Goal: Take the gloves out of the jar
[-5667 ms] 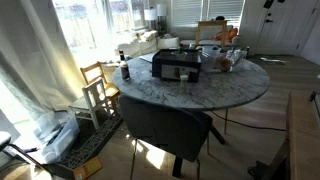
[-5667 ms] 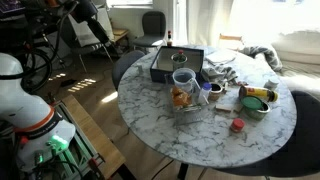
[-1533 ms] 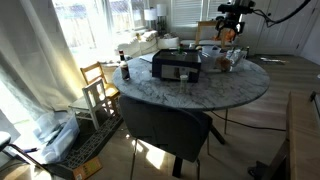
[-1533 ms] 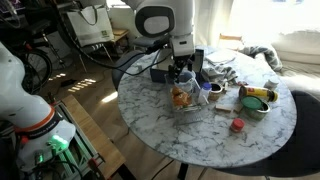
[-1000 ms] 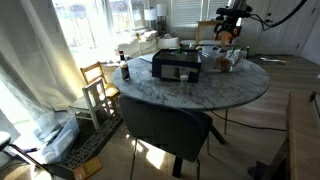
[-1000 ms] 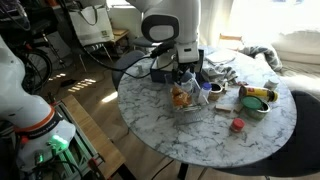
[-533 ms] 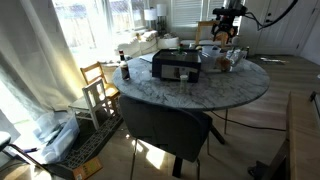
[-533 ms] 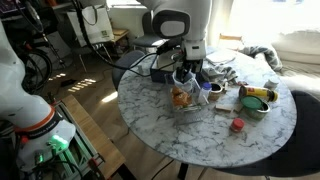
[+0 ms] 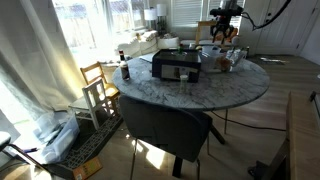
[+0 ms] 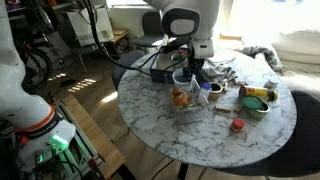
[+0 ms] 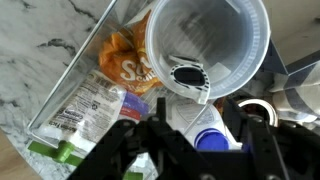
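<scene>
A white, wide-mouthed jar (image 11: 207,45) stands in a clear plastic bin (image 11: 70,95) on the round marble table (image 10: 190,135). A small dark and white item (image 11: 190,76) lies against the jar's inner rim; I cannot tell whether it is the gloves. My gripper (image 11: 195,140) hovers just above the jar with its black fingers spread apart and nothing between them. It appears above the jar (image 10: 183,78) in both exterior views (image 10: 191,70) (image 9: 223,36).
In the bin lie an orange snack bag (image 11: 122,62), a labelled packet (image 11: 85,105) and a white bottle with a blue cap (image 11: 205,132). A black box (image 10: 165,62), a green bowl (image 10: 257,100) and a red lid (image 10: 237,125) sit on the table. Chairs (image 9: 165,130) stand around it.
The arm has swung in from off the table and come over the bin, ending above the jar. The things on the table have not moved.
</scene>
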`<state>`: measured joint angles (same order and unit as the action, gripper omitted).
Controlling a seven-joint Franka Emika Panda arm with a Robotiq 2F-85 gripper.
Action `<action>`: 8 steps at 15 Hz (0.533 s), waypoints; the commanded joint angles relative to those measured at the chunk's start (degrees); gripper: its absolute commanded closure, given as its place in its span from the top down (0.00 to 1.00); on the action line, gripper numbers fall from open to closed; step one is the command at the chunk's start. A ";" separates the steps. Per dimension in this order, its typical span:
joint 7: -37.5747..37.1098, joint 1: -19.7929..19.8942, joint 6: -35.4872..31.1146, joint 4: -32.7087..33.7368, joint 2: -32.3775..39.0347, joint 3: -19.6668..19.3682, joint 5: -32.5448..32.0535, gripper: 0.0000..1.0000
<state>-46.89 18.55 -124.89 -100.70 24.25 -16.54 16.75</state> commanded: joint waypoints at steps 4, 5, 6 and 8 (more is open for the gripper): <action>0.72 1.05 3.77 4.90 3.72 0.35 1.40 0.50; 1.04 1.14 4.02 5.25 3.91 0.49 1.52 0.50; 1.18 1.16 4.14 5.55 4.09 0.60 1.61 0.49; 1.51 1.17 4.58 5.95 4.35 0.84 1.70 0.47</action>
<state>-46.85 18.81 -122.78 -97.19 26.98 -16.37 16.82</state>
